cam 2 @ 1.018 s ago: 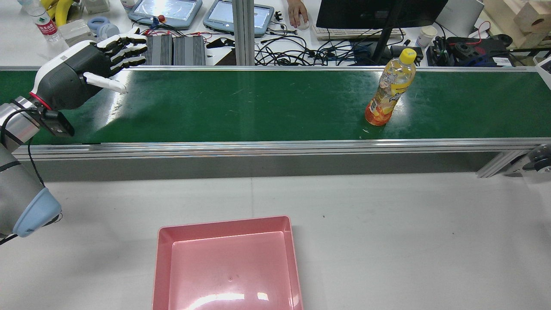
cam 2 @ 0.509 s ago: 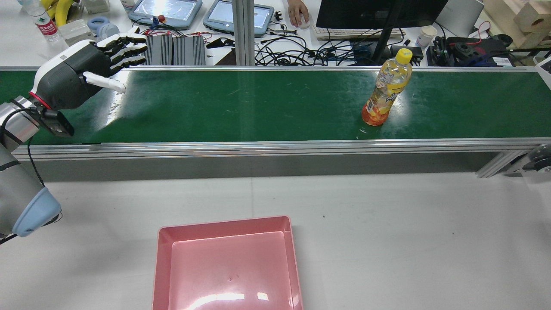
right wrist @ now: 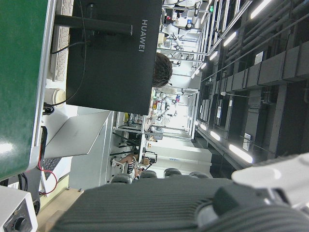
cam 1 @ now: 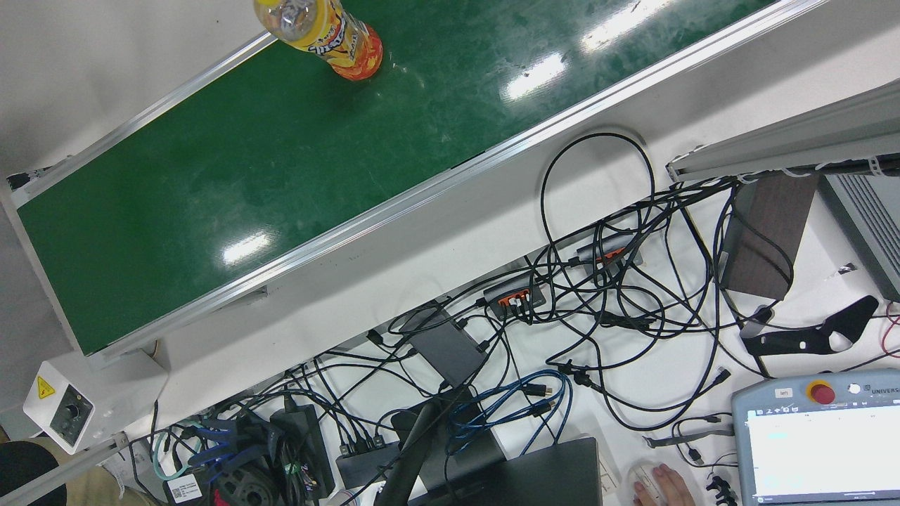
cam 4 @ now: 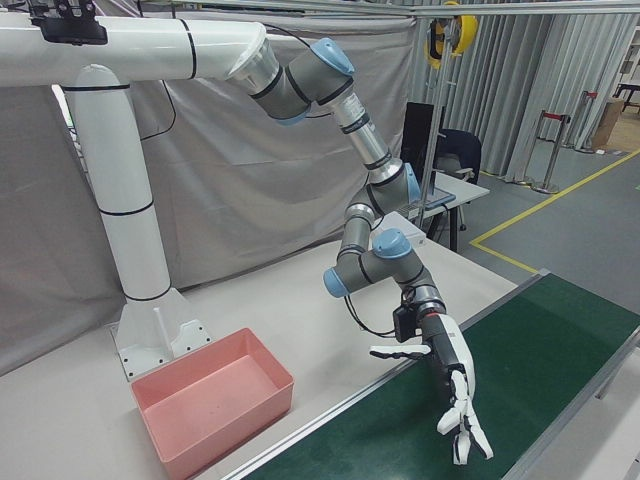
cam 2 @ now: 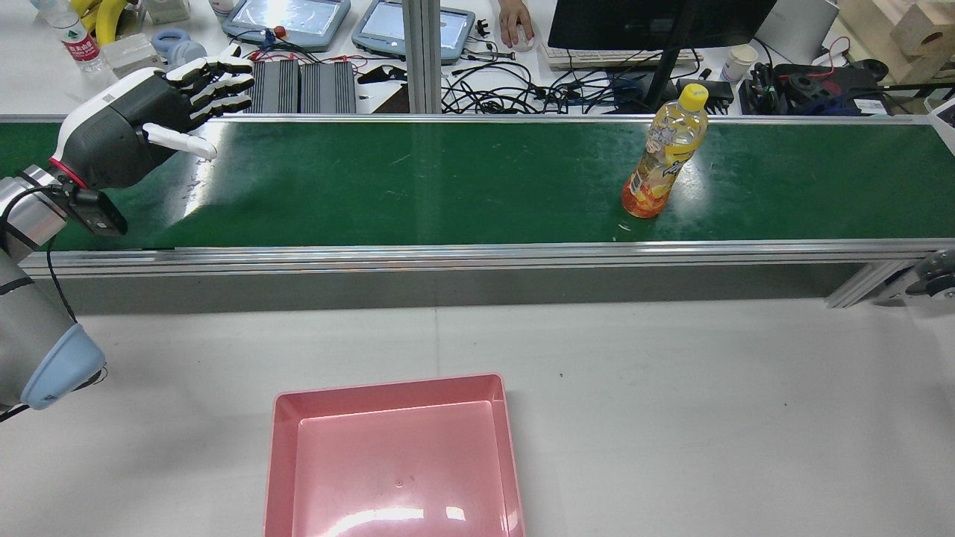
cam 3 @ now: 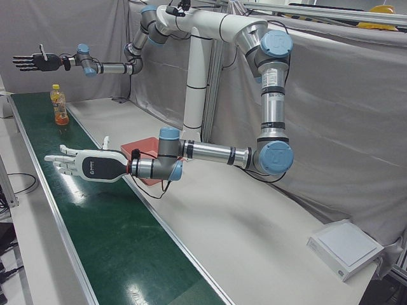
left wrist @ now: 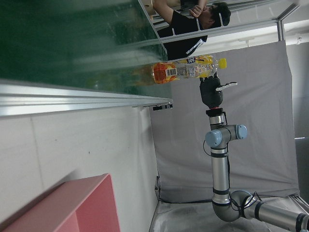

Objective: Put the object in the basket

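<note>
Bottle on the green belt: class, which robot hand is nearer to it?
Right. The right hand hovers open above and just past the bottle; the left hand is open far down the belt.

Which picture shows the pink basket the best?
The rear view: the pink basket lies open from above, its near end cut off, with nothing in it. The right-front view shows it from the side, the left-front view only a corner behind the left arm, the left hand view one edge. The front view misses it.
</note>
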Robot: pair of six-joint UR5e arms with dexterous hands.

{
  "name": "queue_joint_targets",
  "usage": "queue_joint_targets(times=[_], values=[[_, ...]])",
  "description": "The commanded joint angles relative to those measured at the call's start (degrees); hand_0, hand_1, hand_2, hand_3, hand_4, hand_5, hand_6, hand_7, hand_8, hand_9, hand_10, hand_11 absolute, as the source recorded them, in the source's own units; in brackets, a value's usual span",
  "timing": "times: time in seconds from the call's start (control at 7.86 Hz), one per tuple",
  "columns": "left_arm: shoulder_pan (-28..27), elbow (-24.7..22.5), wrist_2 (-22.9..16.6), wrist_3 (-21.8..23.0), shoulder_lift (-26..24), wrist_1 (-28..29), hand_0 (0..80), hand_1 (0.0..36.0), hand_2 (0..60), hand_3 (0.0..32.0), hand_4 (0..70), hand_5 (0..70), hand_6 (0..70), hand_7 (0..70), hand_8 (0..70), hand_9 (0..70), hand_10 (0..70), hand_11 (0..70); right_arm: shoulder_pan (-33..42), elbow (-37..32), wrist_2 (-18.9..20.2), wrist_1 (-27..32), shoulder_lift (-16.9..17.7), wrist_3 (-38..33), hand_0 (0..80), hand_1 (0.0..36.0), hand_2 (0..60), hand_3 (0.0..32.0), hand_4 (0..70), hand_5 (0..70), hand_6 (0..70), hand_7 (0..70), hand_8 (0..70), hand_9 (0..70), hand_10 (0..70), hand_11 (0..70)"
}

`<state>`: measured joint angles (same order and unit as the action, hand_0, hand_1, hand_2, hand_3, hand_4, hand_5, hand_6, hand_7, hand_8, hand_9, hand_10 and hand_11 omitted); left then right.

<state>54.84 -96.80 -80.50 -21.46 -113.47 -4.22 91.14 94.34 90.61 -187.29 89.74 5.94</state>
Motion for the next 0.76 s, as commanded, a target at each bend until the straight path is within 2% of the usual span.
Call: queue_joint_targets(times=[0.0, 0.64], values=[[0.01, -0.06, 0.0, 0.19, 0.0, 0.0, 53.0, 14.8, 0.1, 2.8, 13.4, 26.1, 1.7, 1.9, 11.3, 12.1, 9.6, 15.6, 0.0, -0.03, 0.0, 0.0, 0.0, 0.04, 0.0, 0.0, 0.0, 0.0, 0.0, 0.0, 0.0, 0.0, 0.0, 0.0, 0.0, 0.0], [0.01, -0.06, 0.0, 0.54, 0.0, 0.0, 53.1, 15.0, 0.2, 3.0, 13.1, 26.2, 1.8, 1.9, 11.2, 12.0, 9.8, 15.8, 0.0, -0.03, 0.0, 0.0, 0.0, -0.05, 0.0, 0.0, 0.0, 0.0, 0.0, 0.0, 0.0, 0.0, 0.0, 0.0, 0.0, 0.0]])
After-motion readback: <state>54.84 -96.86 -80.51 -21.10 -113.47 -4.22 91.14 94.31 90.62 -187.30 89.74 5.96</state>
